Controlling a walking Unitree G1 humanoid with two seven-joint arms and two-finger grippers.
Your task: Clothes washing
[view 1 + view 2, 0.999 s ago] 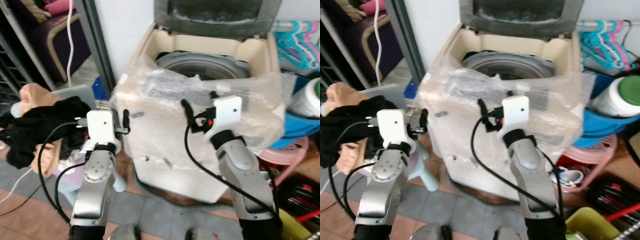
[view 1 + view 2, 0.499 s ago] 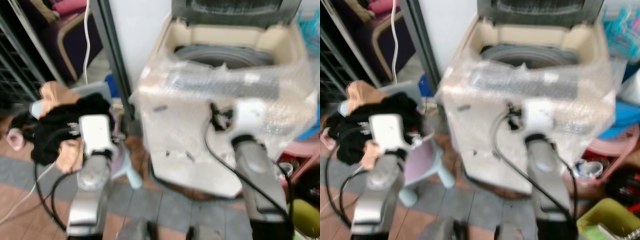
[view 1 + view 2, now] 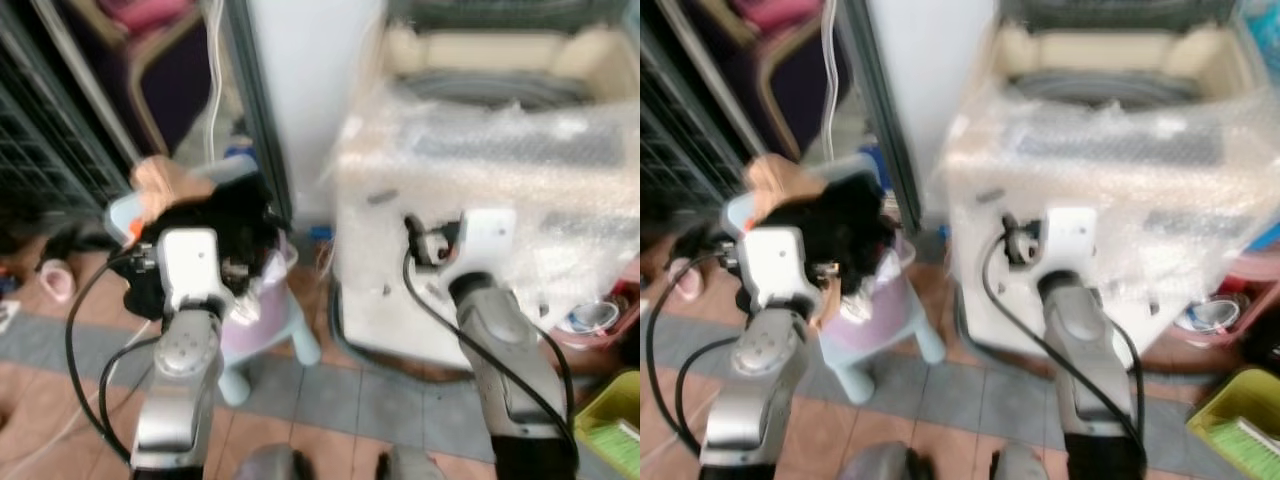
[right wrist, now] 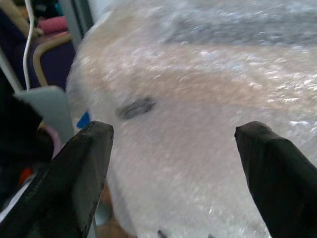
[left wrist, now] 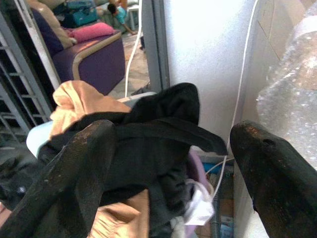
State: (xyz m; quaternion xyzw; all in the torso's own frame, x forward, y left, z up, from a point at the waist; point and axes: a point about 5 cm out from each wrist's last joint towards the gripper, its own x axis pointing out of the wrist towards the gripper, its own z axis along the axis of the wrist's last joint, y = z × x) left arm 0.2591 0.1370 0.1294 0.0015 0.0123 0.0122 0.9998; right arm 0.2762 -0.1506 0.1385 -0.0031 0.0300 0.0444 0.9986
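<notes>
Left of the washer (image 3: 500, 190), the clothes (image 5: 148, 134) lie heaped on a small stool (image 3: 265, 320). Left gripper (image 5: 168, 173) faces them, jaws apart: drive deep into the black fabric before closing. Right gripper (image 4: 173, 163), jaws apart, faces the washer's wrapped front.

Ahead on my left stands a purple armchair (image 5: 94, 54) with a pink cushion (image 5: 91, 30); a white cable (image 3: 214, 70) hangs nearby, over the tiled floor (image 3: 330, 400).
</notes>
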